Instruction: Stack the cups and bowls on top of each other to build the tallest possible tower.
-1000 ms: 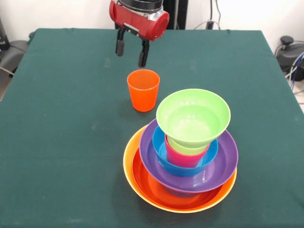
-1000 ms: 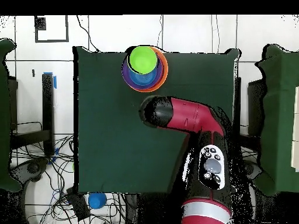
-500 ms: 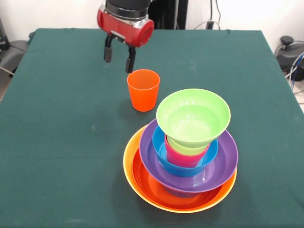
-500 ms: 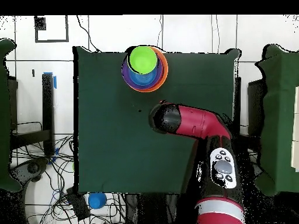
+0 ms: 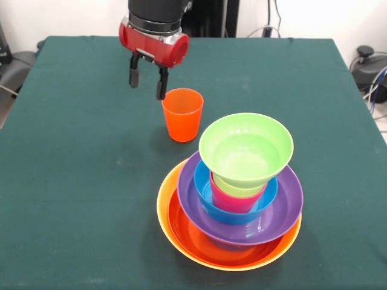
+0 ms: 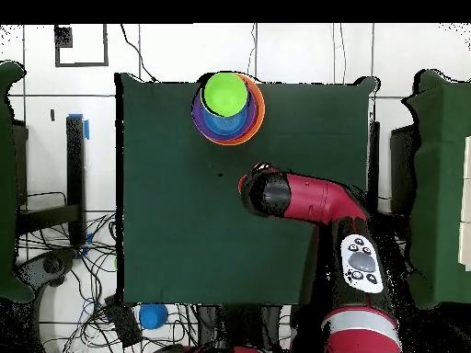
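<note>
Right now we are looking at the orange cup [image 5: 182, 114] standing upright and alone on the green table [image 5: 72, 169], its mouth facing up, and it is sitting just below and to the right of the gripper [image 5: 146, 77] in the front view. Nothing is lying between the two dark fingers [image 5: 133, 75]; they are hanging spread apart and empty, and the finger nearer the cup is pointing down just beside the cup's rim, though we cannot tell whether it is touching it. We are seeing the gripper hanging downward from the red wrist housing [image 5: 153, 45], with the black arm segment rising out of the top of the picture. In the overhead view the red arm [image 6: 313, 200] is stretching across the table roughly level, its dark end lying below and slightly right of the tower [image 6: 227, 108], and it is hiding the orange cup there. Closer to the camera in the front view, the tower [image 5: 233, 193] is standing well apart from the gripper: a yellow-orange bowl [image 5: 166, 199] is bearing a red-orange bowl [image 5: 199, 238], a purple bowl [image 5: 284, 202], a blue bowl [image 5: 205, 199], a pinkish red cup [image 5: 233, 199] and a lime green bowl [image 5: 246, 148] on top.
</note>
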